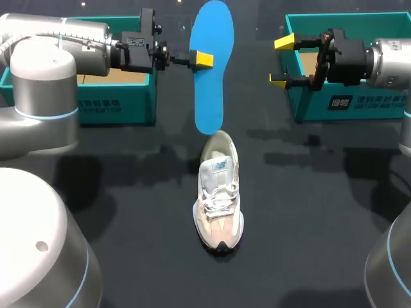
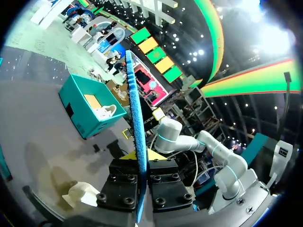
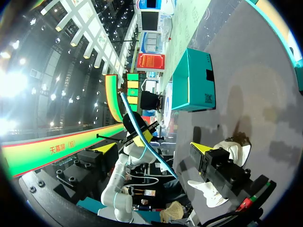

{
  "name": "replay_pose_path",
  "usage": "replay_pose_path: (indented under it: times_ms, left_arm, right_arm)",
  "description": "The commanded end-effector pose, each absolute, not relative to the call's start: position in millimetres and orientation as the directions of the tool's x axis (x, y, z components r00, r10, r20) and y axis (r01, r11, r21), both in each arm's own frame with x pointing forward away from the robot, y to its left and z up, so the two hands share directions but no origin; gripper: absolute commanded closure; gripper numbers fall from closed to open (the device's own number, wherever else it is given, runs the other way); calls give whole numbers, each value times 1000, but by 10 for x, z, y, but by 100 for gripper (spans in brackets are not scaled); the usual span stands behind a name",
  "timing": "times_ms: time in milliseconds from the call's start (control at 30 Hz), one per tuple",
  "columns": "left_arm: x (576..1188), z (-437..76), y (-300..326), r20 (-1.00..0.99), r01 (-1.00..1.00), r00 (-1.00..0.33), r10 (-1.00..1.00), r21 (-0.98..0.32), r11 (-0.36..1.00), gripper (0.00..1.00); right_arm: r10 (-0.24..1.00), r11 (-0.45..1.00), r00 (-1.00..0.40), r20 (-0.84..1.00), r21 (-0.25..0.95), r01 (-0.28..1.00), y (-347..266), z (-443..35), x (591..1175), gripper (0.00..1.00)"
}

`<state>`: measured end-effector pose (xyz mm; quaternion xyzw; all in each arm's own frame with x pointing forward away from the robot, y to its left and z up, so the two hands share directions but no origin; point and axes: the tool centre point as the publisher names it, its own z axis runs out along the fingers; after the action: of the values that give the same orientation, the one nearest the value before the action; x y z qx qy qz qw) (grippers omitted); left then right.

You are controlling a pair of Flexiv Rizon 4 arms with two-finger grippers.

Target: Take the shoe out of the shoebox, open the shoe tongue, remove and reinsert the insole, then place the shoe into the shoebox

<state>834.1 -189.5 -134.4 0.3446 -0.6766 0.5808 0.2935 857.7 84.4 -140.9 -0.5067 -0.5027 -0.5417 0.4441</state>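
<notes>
Nearest the robot, the dark table point(image 1: 302, 212) is matt and carries soft shadows of the arms on both sides of the middle. On it stands the shoe point(image 1: 218, 199), upright on its sole and out of either box. It is a pale sneaker with white laces, its dark toe towards the near edge and its heel towards the far one.

Just beyond the heel begins the blue insole point(image 1: 212, 64). It is held off the surface and runs lengthwise away from the shoe. Its nearer, narrower end is right at the heel opening (whether it touches the shoe, I cannot tell).

The left gripper point(image 1: 202, 59) comes in from the left and is clamped on the insole's edge about midway along. In the left wrist view the insole shows edge-on, pinched between the two yellow tips.

Across from it the right gripper point(image 1: 281, 61) hangs with its fingers spread wide and nothing between them. It is apart from the insole and in front of the right shoebox point(image 1: 347, 102).

Farthest back, the two teal boxes sit open-topped near the far corners of the table. The left shoebox point(image 1: 115, 102) is behind the left arm, with brown card visible inside. The right one (seen from the left wrist) has some white paper point(image 2: 108, 111) in it.
</notes>
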Motion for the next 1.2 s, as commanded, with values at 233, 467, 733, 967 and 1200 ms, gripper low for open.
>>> replay_pose_path:
  times_ms: [233,467,733,967,1200]
  left_arm:
    - [8362,-1348,-1896,948,-963,-257,-188,-236,128,100]
    - [8398,-1466,-1936,975,-994,-102,-195,-95,45,100]
    - [8335,-1650,-1961,991,-999,-29,-131,-26,24,100]
    - [8330,-1776,-2025,996,-1000,10,-92,12,18,100]
    - [8391,-1837,-2046,997,-999,41,-68,40,-15,100]
  right_arm:
    - [32,-100,-91,995,94,991,842,-1407,8567,0]
    - [32,-100,-91,995,94,991,842,-1407,8567,0]
    - [32,-100,-91,995,94,991,842,-1407,8567,0]
    - [32,-100,-91,995,94,991,842,-1407,8567,0]
    - [32,-100,-91,995,94,991,842,-1407,8567,0]
